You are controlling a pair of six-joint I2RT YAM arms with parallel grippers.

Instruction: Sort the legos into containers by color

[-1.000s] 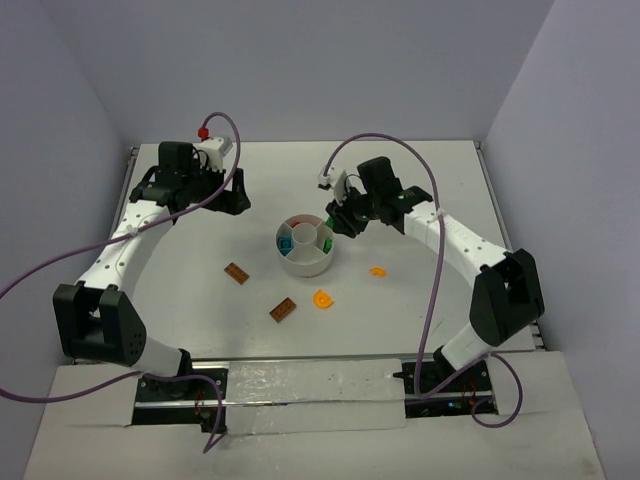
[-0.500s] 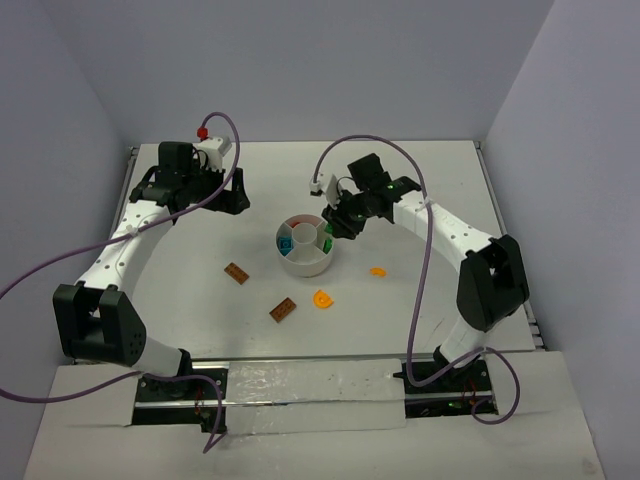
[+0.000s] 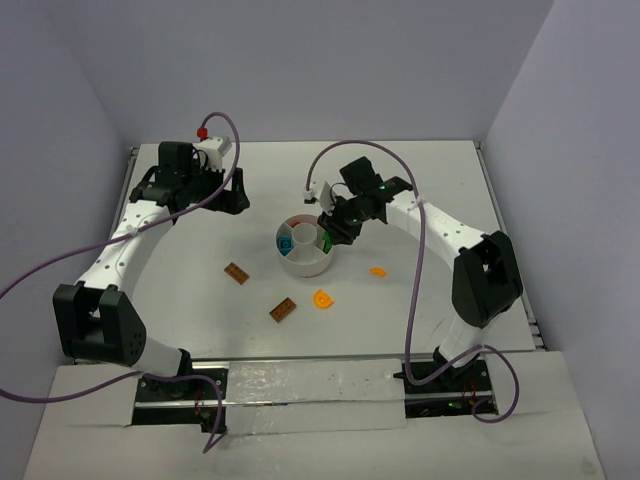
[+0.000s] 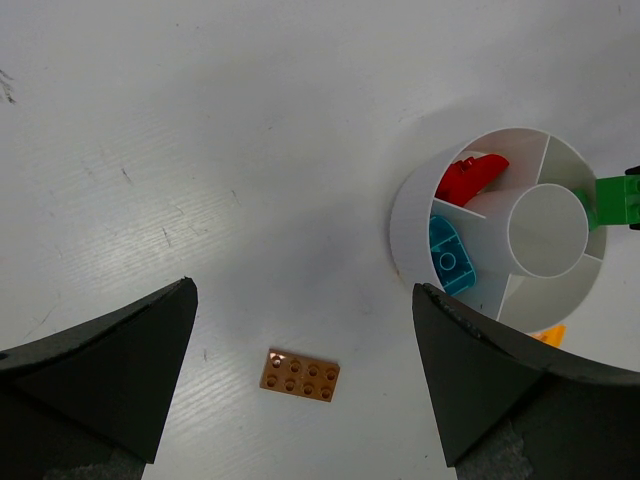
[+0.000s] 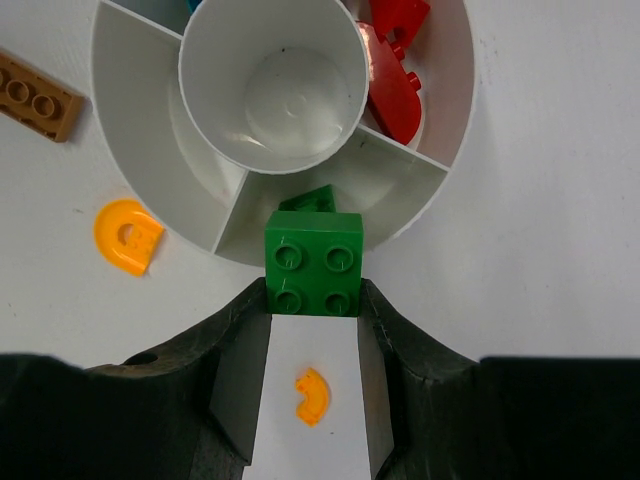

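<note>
The round white dish (image 3: 300, 263) stands mid-table, with a central well and wedge sections. My right gripper (image 5: 313, 300) is shut on a green lego (image 5: 313, 262) and holds it over the dish's rim (image 5: 430, 215), above a wedge that holds another green piece (image 5: 310, 200). Red legos (image 5: 395, 60) fill a neighbouring wedge and a teal lego (image 4: 452, 262) lies in another. My left gripper (image 3: 236, 199) is open and empty, up left of the dish. Two brown-orange legos (image 3: 237, 272) (image 3: 283, 310) and two yellow-orange curved legos (image 3: 322, 298) (image 3: 377, 270) lie on the table.
The white table (image 3: 180, 290) is walled by grey panels on three sides. Purple cables loop over both arms. The loose legos lie in front of the dish, between it and the arm bases.
My right gripper has moved down slightly with the green lego, still over the dish's rim. The left arm has not moved.
</note>
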